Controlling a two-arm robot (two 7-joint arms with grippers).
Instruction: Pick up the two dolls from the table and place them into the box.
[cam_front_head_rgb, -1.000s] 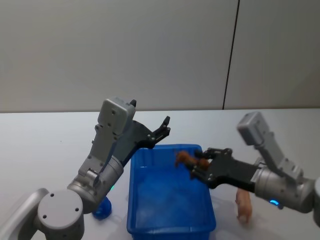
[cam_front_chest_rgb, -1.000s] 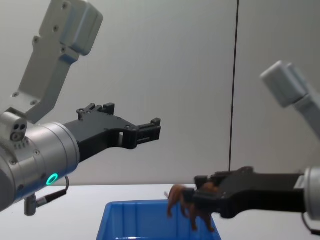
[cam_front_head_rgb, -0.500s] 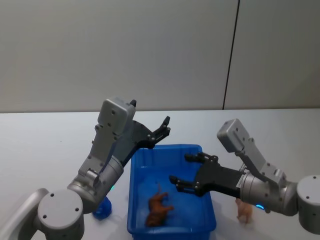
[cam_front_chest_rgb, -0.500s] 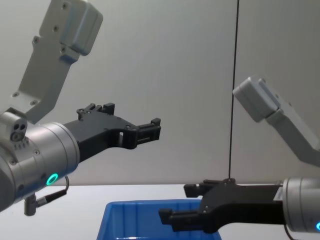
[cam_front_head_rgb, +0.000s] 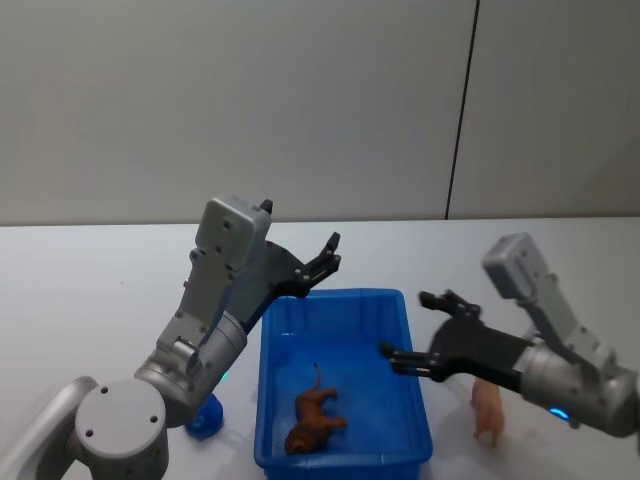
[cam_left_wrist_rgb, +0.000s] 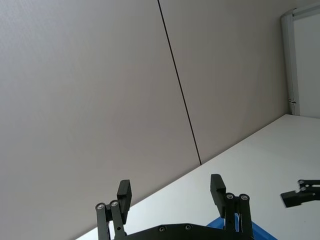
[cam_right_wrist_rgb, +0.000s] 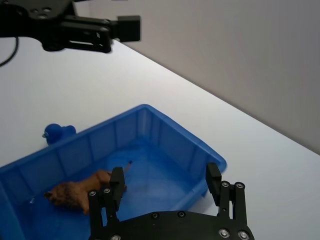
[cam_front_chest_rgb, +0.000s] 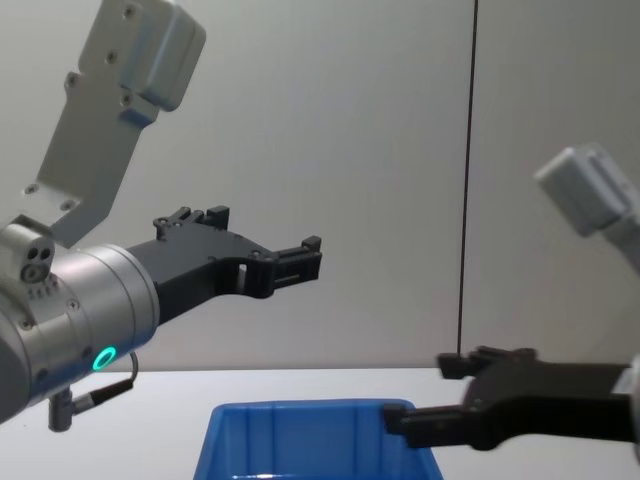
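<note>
Your right gripper (cam_front_head_rgb: 405, 324) hangs over the right rim of the box (cam_front_head_rgb: 268, 372), jaws spread wide and holding nothing. Down in the box, the brown doll (cam_front_head_rgb: 312, 420) lies on its side on the floor, in the near half, a little toward the left wall. From the right wrist view it shows to the left, partly behind the left finger. The pink doll (cam_front_head_rgb: 488, 410) is out on the surface (cam_front_head_rgb: 90, 290), just beside the box's right wall, under your right arm and partly hidden by it. Your left gripper (cam_front_head_rgb: 330, 253) is held high above the box's far left corner, jaws released as well, nothing between them. A small blue object (cam_front_head_rgb: 203, 420) rests on the surface just left of the box, half tucked behind the left arm's base.
</note>
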